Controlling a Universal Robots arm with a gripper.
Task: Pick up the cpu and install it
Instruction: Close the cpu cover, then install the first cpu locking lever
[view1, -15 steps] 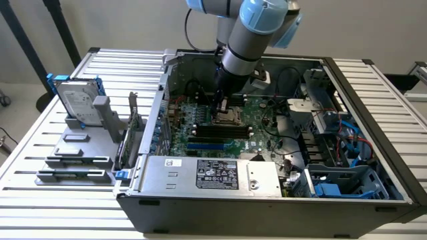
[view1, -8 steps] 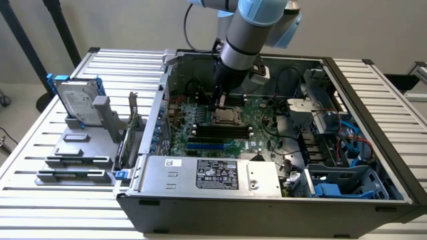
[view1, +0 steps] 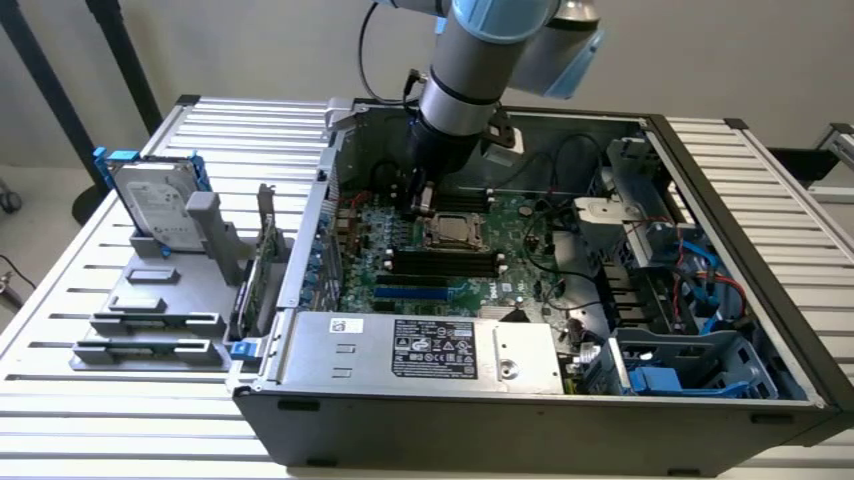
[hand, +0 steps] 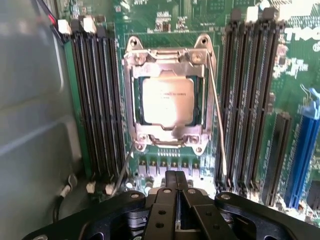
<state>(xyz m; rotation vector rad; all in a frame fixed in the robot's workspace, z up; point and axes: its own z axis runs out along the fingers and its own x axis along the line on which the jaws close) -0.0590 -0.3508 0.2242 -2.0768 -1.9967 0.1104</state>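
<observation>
The cpu (hand: 167, 100), a small square chip with a silver-grey top, lies flat in the motherboard socket, framed by the metal retention bracket (hand: 131, 102). From the exterior view the cpu (view1: 455, 229) sits mid-board inside the open computer case (view1: 534, 405). My gripper (hand: 175, 181) hovers just off one side of the socket, above the board, its two black fingers pressed together with nothing between them. In the exterior view the gripper (view1: 424, 200) hangs under the arm, close to the socket's left edge.
Black memory slots (hand: 97, 100) (hand: 247, 100) flank the socket on both sides. A thin metal lever (hand: 218, 117) runs along the socket. The power supply (view1: 427, 350) fills the case front. A hard drive (view1: 154, 205) with a blue frame and grey bars (view1: 147, 350) stand on a holder outside the case.
</observation>
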